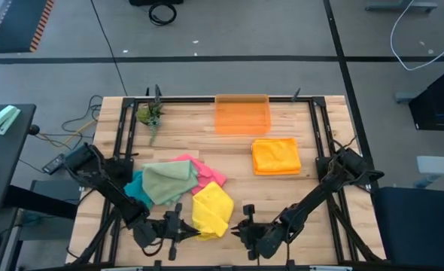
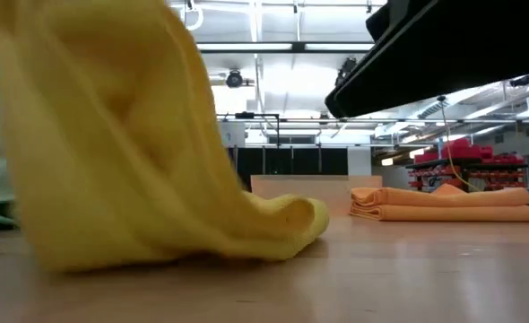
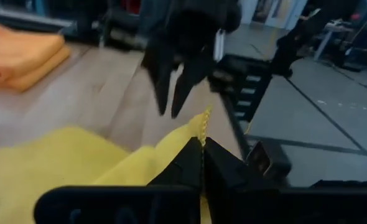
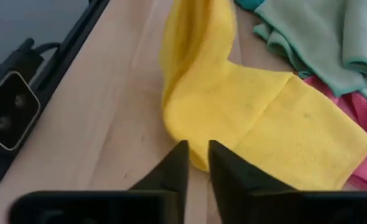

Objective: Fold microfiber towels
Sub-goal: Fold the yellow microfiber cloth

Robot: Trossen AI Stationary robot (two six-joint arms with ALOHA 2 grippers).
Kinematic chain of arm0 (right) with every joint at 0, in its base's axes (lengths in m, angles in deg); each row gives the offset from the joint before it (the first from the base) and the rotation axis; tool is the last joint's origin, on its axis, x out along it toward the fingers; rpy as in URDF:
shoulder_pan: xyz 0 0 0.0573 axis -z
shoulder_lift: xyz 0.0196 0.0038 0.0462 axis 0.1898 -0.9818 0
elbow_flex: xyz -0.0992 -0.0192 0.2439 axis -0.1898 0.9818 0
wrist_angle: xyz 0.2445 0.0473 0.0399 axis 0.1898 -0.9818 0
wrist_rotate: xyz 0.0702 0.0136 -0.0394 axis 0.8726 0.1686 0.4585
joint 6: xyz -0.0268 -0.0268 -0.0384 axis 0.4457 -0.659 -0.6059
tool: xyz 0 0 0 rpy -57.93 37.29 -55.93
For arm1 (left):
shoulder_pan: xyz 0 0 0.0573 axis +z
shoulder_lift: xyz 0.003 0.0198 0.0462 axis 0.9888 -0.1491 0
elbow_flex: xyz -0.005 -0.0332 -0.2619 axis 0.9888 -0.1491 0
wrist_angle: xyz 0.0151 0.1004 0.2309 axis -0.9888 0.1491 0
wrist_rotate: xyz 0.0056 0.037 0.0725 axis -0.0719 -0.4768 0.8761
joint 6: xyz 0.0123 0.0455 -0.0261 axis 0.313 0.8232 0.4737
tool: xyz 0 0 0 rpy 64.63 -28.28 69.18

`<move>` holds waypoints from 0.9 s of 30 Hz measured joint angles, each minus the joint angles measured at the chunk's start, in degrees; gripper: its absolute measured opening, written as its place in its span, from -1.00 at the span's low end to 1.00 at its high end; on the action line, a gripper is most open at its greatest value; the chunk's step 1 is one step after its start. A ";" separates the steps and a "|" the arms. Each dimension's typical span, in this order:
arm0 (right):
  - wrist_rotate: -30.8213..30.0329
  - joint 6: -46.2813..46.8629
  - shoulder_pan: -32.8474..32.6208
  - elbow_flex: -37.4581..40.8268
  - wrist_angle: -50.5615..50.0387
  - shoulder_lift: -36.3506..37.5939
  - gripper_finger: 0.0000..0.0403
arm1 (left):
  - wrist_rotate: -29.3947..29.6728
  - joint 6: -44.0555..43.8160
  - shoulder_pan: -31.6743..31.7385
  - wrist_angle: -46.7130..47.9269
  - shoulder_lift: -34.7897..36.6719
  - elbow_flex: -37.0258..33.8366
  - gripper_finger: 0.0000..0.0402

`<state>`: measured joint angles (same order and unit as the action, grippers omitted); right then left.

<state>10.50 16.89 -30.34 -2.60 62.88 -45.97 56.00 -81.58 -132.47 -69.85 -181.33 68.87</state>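
While pinched by left jaws, yellow towel [image 3: 78, 165].

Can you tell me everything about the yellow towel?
The yellow towel is a soft, fuzzy-looking cloth, plain bright yellow. It lies rumpled and partly doubled over on the wooden table, near the front edge, beside a pink towel. One corner is lifted up, pinched in the left gripper, whose fingers are shut on it. The right gripper sits just beside the towel with a small gap between its fingers, holding nothing.
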 joint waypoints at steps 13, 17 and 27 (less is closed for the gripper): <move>0.87 -9.45 4.69 0.02 4.66 -2.62 0.09 | 0.07 0.58 -1.60 7.53 10.15 -0.01 -0.93; 7.67 -9.48 5.93 0.02 7.51 -4.44 0.09 | 0.06 -1.90 -0.94 8.07 10.23 -0.01 -0.97; 7.39 -9.51 5.12 0.09 8.71 -4.96 0.09 | 0.15 -2.10 0.04 8.64 10.23 -0.03 -0.97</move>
<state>17.89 7.38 -25.22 -2.51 71.59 -50.93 56.15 -83.68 -132.43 -61.22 -171.10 68.83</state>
